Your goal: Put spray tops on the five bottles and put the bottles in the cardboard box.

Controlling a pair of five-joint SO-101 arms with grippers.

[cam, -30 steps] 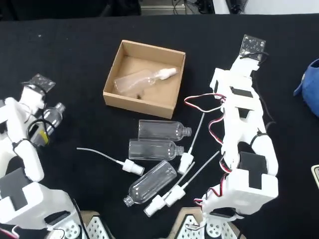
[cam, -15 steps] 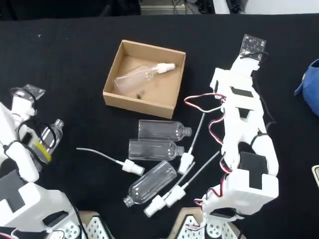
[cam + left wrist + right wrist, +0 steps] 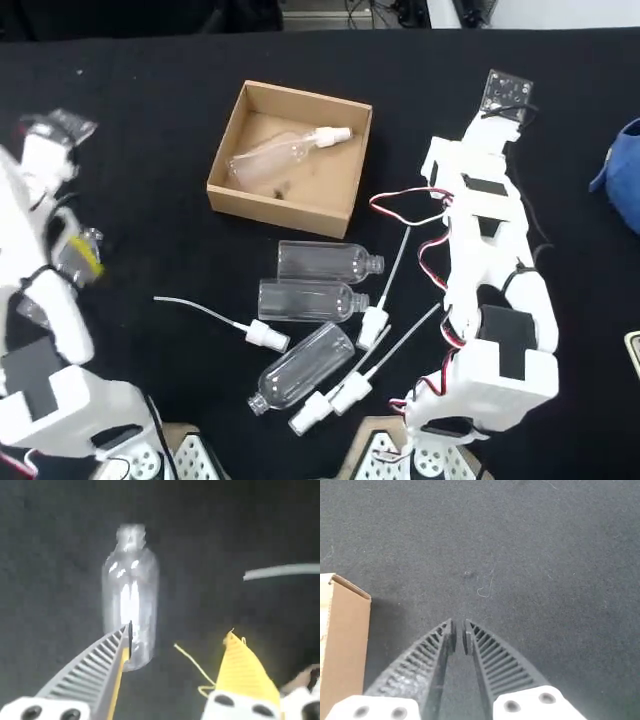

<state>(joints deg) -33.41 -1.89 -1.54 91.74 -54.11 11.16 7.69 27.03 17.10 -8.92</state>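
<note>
Yellow on one finger and grey on the other, the left gripper [image 3: 179, 632] hangs with its jaws partly open. The clear uncapped bottle [image 3: 131, 595] below it meets only the grey fingertip, so it looks unpinched to me, resting on the black cloth [image 3: 45, 555]. A second ago that bottle lay beside this gripper's fingers, nearer the middle of the table. Since then the arm has risen a little, and the jaws have opened somewhat. The right gripper [image 3: 458, 625] is pressed together on nothing, over bare cloth just past a corner of the cardboard box [image 3: 280, 207]. Inside the box lies one capped bottle [image 3: 270, 155]. Three bare bottles [image 3: 325, 261] lie just in front of it, with four loose spray tops [image 3: 268, 337] strewn among them. I'd say one of five is done, and the left arm's bottle now lies well apart from the tops and needs picking up.
</note>
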